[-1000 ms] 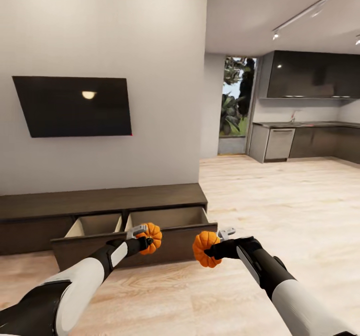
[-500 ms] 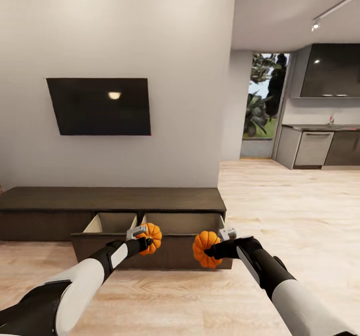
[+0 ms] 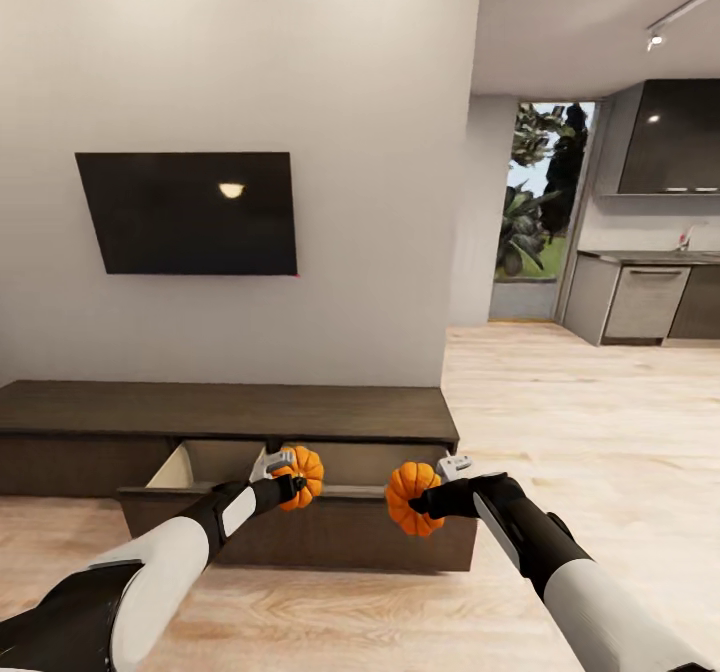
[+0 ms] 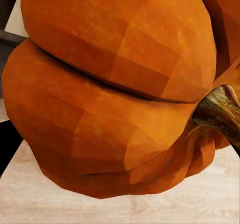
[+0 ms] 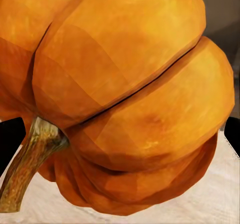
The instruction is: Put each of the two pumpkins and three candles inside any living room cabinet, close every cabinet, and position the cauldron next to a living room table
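Each gripper is clamped on a pumpkin: left gripper [image 3: 283, 477] on the left pumpkin [image 3: 301, 477], right gripper [image 3: 432, 492] on the right pumpkin [image 3: 411, 498]. Wrist views reveal woody stems [image 4: 220, 112]. Just beyond, the cabinet [image 3: 230, 414] stands with its drawer [image 3: 300, 527] pulled open, a television [image 3: 190, 213] above.

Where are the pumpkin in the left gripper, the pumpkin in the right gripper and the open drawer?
left pumpkin [image 3: 303, 476]: head view, its orange side.
right pumpkin [image 3: 409, 497]: head view, its ribbed front.
open drawer [image 3: 200, 460]: head view, its pale inner wall.
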Robot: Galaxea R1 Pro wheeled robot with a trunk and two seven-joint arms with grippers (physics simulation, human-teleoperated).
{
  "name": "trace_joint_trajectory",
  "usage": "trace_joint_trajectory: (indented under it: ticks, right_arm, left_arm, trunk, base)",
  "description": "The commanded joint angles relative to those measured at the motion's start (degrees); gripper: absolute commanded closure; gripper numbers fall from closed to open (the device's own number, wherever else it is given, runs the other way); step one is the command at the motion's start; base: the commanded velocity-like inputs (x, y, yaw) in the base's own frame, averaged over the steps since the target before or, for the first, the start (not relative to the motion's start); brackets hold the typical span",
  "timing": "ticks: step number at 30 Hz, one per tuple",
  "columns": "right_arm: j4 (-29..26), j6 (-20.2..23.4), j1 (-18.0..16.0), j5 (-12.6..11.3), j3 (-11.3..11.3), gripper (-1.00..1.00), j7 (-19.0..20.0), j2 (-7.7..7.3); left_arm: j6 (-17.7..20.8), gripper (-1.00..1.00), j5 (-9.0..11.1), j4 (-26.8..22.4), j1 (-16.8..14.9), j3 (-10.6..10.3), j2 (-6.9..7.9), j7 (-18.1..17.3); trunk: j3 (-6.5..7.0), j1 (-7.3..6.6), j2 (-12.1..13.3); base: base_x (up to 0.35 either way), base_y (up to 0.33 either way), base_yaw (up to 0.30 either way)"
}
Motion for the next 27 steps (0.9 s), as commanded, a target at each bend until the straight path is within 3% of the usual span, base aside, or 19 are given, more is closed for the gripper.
trace_joint_trajectory:
  ticks: [1, 13, 20, 27]
  right_arm:
    - [-0.09, 0.33, -0.06, -0.80, 0.23, 1.00, -0.28, -0.07]
    - [-0.11, 0.38, -0.07, -0.80, 0.22, 1.00, -0.28, -0.04]
    - [-0.12, 0.39, -0.05, -0.80, 0.22, 1.00, -0.28, -0.04]
    - [-0.05, 0.37, -0.06, -0.73, 0.28, 1.00, -0.34, -0.02]
  left_arm:
    - [0.39, 1.00, -0.03, -0.16, -0.03, 0.58, -0.01, 0.14]
    - [0.39, 1.00, -0.03, -0.14, -0.03, 0.59, 0.03, 0.07]
    - [0.39, 1.00, -0.03, -0.09, -0.03, 0.55, 0.00, 0.11]
    - [0.39, 1.00, -0.03, -0.07, -0.03, 0.53, -0.04, 0.12]
  trunk:
    - [-0.06, 0.03, -0.03]
    - [-0.06, 0.03, -0.03]
    - [-0.06, 0.03, -0.03]
    - [-0.06, 0.03, -0.03]
  base:
    - [0.333, -0.004, 0.001]
    - [0.315, 0.167, -0.004]
    - [0.310, 0.173, -0.176]
    - [0.325, -0.025, -0.033]
